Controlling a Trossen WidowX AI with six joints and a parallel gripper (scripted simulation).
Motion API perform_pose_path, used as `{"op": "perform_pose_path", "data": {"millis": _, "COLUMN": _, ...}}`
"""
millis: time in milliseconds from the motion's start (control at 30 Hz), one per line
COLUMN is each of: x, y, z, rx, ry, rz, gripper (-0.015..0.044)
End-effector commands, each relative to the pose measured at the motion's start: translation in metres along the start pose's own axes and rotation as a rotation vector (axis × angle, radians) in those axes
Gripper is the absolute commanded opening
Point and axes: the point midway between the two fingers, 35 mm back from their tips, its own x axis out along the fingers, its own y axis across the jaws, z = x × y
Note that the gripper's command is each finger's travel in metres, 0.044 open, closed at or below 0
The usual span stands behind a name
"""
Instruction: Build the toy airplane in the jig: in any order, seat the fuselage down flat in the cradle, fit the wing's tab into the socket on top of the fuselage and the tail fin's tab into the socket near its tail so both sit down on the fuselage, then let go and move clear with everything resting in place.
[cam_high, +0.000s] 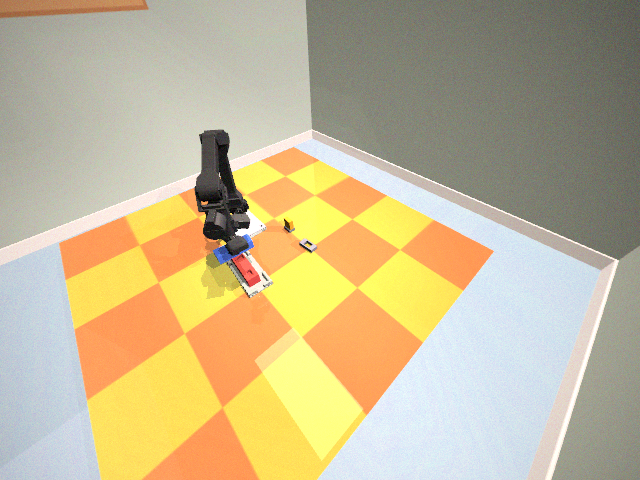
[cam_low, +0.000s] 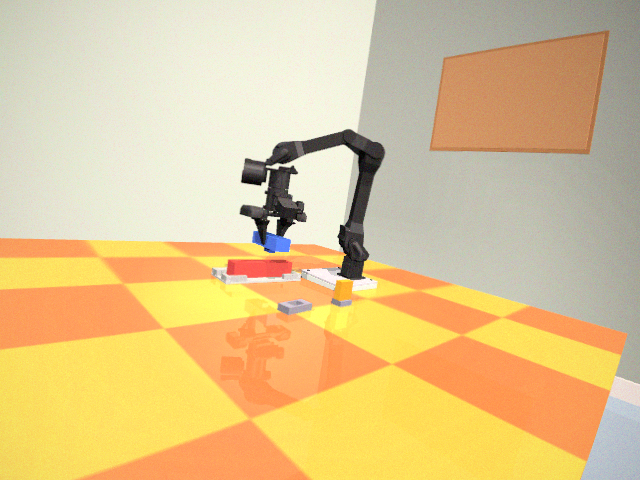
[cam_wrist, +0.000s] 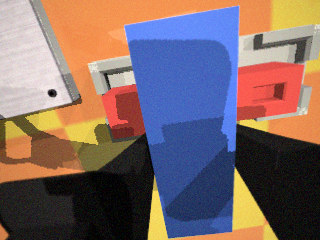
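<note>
The red fuselage (cam_high: 248, 270) (cam_low: 258, 267) (cam_wrist: 280, 100) lies in the white cradle (cam_high: 261, 289) (cam_low: 237, 281) (cam_wrist: 308, 99). My gripper (cam_low: 272, 238) (cam_wrist: 185, 132) is shut on the blue wing (cam_high: 224, 254) (cam_low: 279, 243) (cam_wrist: 185, 90), held crosswise above the fuselage with a gap between them. A small tab shows under the wing in the exterior view. One fuselage socket shows in the wrist view; the wing hides the middle of the fuselage there. The orange-yellow tail fin (cam_high: 288, 224) (cam_low: 343, 290) stands upright in a small grey holder (cam_low: 341, 302).
An empty grey holder (cam_high: 308, 245) (cam_low: 294, 306) with an open slot lies near the tail fin. The arm's white base plate (cam_high: 255, 227) (cam_low: 330, 280) (cam_wrist: 30, 60) is close to one end of the cradle.
</note>
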Motion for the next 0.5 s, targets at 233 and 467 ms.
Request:
{"op": "perform_pose_path", "data": {"millis": 233, "x": 0.020, "y": 0.002, "z": 0.002, "rx": -0.004, "ry": -0.006, "rz": 0.006, "gripper": 0.0195}}
{"op": "perform_pose_path", "data": {"millis": 467, "x": 0.031, "y": 0.002, "z": 0.002, "rx": -0.004, "ry": -0.006, "rz": 0.006, "gripper": 0.0195}}
